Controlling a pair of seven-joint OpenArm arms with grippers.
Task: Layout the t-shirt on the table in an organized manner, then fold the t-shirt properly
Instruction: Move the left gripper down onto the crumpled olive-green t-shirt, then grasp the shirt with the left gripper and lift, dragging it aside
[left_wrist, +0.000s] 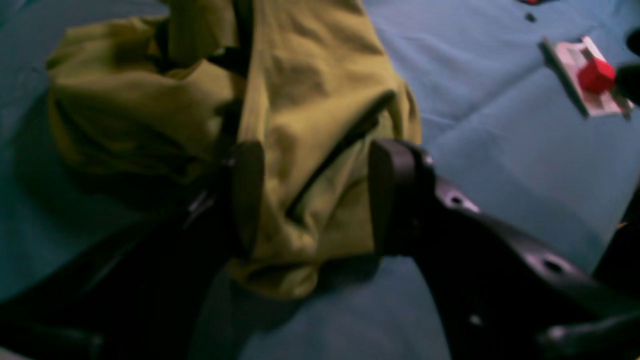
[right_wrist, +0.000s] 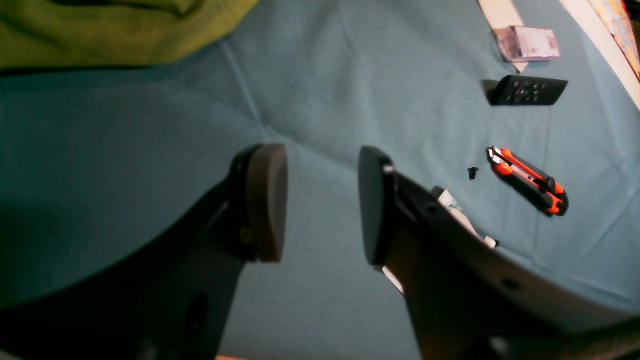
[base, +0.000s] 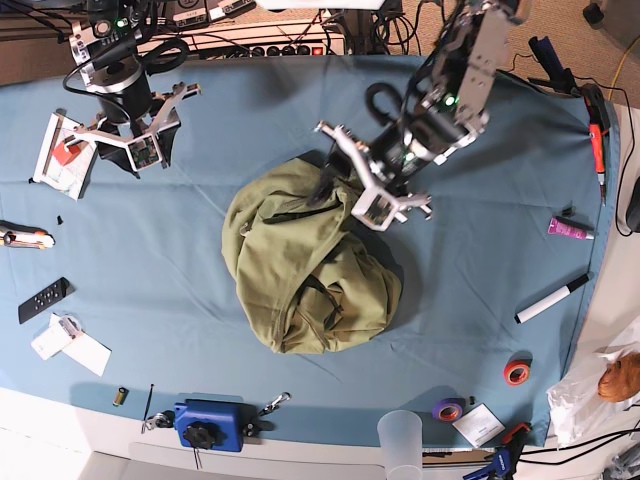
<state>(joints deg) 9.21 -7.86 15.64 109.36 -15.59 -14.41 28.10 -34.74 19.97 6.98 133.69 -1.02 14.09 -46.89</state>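
Closest to my left wrist lens, my left pincer (left_wrist: 312, 200) stands wide, its two dark pads either side of a bunched fold of the t-shirt (left_wrist: 300, 100). Olive cloth fills the gap between the pads; whether either pad presses it I cannot tell, and nothing is clamped. Beyond the fold the shirt rises in a crumpled heap over the teal table (left_wrist: 500, 150), and off toward the far corner of that view sits a pale holder with a red block (left_wrist: 592, 77) on it.

From my right wrist, my right pincer (right_wrist: 320, 202) is spread wide as well, with bare teal cloth between the pads and nothing in it. An orange and black utility knife (right_wrist: 530, 180) lies on the cloth to one side, a small black screw (right_wrist: 472, 172) just beside its tip, a black remote (right_wrist: 527, 91) further out and a clear plastic box (right_wrist: 527, 43) past that. A green edge of the shirt shows in the top corner, well apart from these pads.

Seen from the base camera, the shirt (base: 305, 265) lies as a rumpled mound near the middle of the table (base: 200, 150), not spread out. My left pincer (base: 375, 200) is at its upper edge; my right one (base: 125, 140) is well away near a far corner, by the holder with the red block (base: 65, 150). A blue clamp block (base: 210, 422) sits at the near rim.
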